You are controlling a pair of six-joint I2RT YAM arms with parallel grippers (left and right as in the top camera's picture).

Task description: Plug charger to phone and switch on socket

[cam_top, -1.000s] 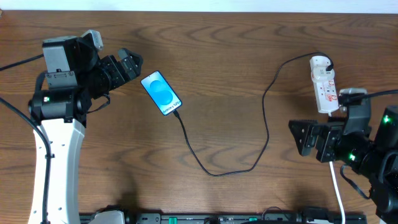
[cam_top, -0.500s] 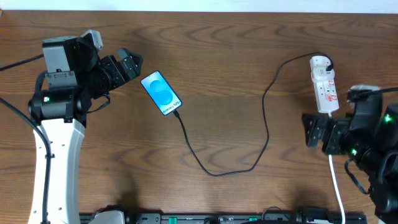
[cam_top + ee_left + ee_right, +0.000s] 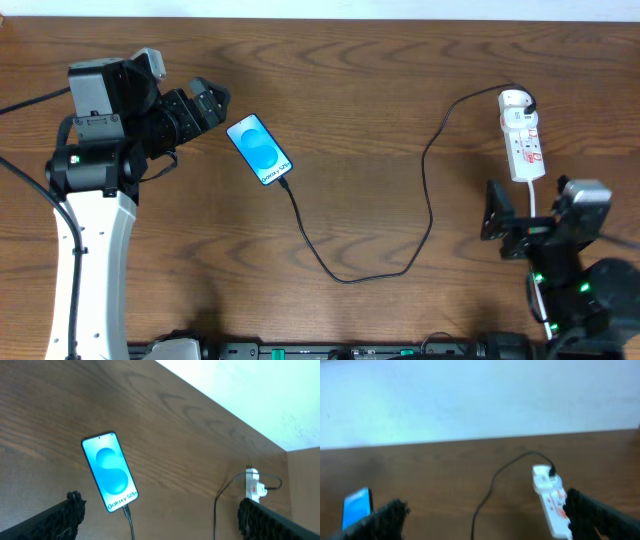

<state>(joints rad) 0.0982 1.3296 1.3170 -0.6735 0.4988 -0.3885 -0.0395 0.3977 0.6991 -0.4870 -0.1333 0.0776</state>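
Dark wooden table [image 3: 380,90], pale wall past its far edge. Toward the left edge, phone [image 3: 259,150] flat and face up, blue screen lit, turned askew with its lower end toward the middle of the table. Into that lower end, seemingly seated, the tip of the charger [image 3: 430,200]; from there a slack black loop toward the near edge, then up to the far end of the socket [image 3: 523,140] by the right edge. Slack enough to put no pull on either plug. Left tool [image 3: 210,105] spread wide, holding nothing, high above the table, well away from the phone. Right tool [image 3: 496,212] likewise wide and empty, near the socket's near end, not touching. Probably kept clear of cable and switches on purpose. Switch position too small to read; plugging judged done, switching uncertain.
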